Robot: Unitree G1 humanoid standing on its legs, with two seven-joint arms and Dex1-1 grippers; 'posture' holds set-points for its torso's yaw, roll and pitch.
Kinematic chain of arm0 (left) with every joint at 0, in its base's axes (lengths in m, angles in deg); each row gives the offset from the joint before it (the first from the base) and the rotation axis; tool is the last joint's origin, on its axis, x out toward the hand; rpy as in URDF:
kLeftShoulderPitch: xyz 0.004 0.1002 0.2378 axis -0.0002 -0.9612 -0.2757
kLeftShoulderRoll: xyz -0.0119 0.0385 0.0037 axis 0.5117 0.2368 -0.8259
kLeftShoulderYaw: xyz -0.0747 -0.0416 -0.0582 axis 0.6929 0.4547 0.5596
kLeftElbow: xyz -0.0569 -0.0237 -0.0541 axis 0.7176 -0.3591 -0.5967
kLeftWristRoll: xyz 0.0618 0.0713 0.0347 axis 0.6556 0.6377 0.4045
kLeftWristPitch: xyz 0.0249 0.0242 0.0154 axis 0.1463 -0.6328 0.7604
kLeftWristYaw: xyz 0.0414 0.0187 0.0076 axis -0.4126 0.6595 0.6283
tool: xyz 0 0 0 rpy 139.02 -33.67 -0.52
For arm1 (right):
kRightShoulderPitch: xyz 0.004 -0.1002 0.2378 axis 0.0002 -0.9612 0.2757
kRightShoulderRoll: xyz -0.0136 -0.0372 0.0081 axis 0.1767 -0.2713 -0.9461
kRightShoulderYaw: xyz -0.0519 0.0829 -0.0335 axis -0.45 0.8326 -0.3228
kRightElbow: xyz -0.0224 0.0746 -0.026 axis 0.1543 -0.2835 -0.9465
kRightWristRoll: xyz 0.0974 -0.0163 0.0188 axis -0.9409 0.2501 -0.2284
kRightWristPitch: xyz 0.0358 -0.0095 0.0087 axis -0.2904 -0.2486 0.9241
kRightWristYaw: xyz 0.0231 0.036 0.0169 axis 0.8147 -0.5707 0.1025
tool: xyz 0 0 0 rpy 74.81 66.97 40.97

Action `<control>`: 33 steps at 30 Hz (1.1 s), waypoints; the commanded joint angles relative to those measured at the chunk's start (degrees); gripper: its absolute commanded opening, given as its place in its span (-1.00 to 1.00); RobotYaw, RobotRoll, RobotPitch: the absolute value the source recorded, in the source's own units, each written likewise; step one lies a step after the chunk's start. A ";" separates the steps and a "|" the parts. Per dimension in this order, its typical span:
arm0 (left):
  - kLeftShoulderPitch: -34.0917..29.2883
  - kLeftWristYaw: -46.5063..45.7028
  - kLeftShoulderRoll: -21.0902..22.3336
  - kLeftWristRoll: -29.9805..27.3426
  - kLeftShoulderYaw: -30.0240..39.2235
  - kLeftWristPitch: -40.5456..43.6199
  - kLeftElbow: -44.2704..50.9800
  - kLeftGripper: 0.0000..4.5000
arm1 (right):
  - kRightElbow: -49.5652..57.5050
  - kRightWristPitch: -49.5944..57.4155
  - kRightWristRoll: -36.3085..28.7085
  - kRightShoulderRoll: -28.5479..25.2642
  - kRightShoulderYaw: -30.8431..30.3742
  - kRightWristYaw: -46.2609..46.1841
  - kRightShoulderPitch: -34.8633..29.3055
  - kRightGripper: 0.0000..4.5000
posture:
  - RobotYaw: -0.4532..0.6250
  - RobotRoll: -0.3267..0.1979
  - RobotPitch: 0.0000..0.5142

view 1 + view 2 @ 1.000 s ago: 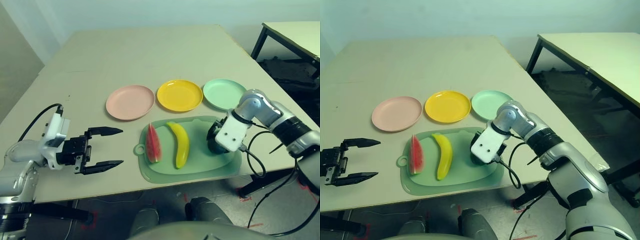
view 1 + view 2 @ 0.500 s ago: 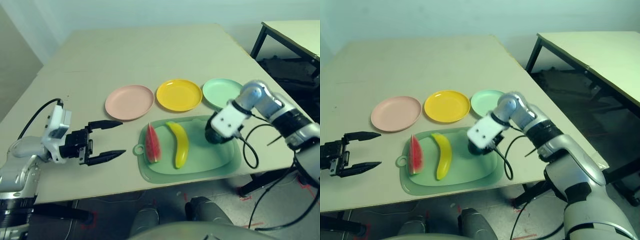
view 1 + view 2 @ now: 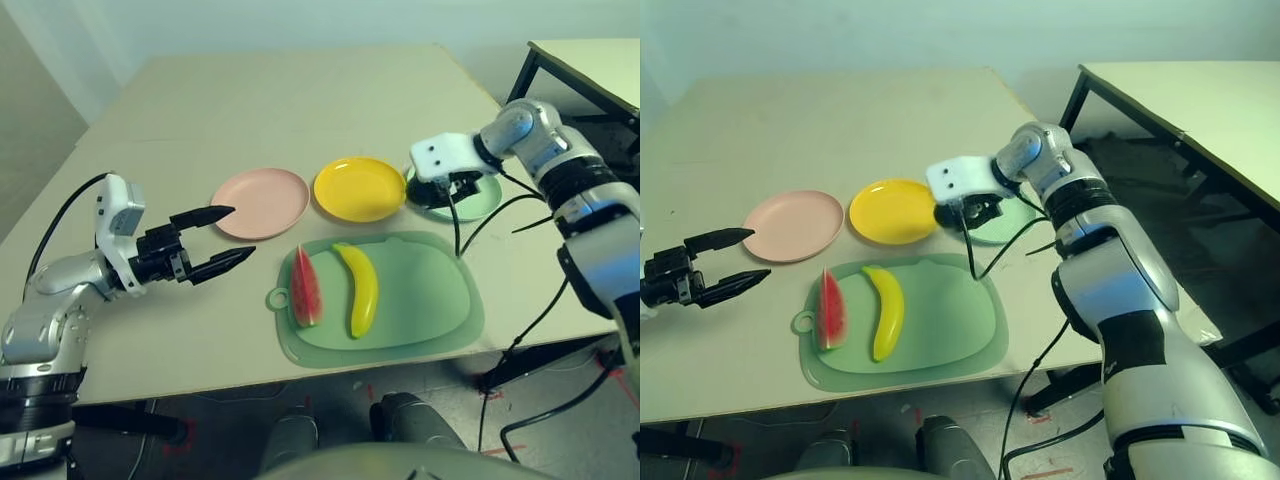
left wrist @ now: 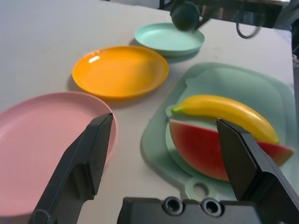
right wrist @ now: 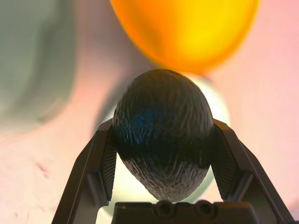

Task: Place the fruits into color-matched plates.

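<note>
My right gripper (image 3: pixel 441 187) is shut on the dark green avocado (image 5: pixel 162 126) and holds it in the air over the left edge of the mint green plate (image 3: pixel 482 201). The red watermelon wedge (image 3: pixel 305 286) and the yellow banana (image 3: pixel 362 289) lie side by side on the left half of the pale green cutting mat (image 3: pixel 432 300). Behind the mat, the pink plate (image 3: pixel 262 203) and the yellow plate (image 3: pixel 360 188) stand bare. My left gripper (image 3: pixel 236 236) is open and hovers low just left of the pink plate's near edge, fingers pointing to the right.
A black cable (image 3: pixel 458 225) hangs from the right wrist across the mat's far right corner. A second table (image 3: pixel 590 70) with black legs stands off to the right. The mat lies close to the table's front edge (image 3: pixel 200 385).
The right gripper lifted the avocado off the mat's right side and carried it back over the mint plate. The left gripper moved forward and right, toward the pink plate.
</note>
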State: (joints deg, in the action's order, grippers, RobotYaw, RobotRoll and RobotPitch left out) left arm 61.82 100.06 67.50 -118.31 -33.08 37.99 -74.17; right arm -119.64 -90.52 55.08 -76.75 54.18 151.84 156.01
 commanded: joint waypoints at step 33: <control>0.45 4.31 1.48 3.73 0.42 -4.38 -6.00 1.00 | 6.11 -10.85 9.84 -0.88 -0.02 5.87 4.32 0.98 | -0.30 0.25 -0.80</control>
State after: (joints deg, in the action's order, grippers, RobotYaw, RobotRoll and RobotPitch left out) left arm 61.97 102.85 68.58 -114.82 -31.86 34.34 -79.18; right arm -117.09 -97.49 67.47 -79.16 53.57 152.29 160.75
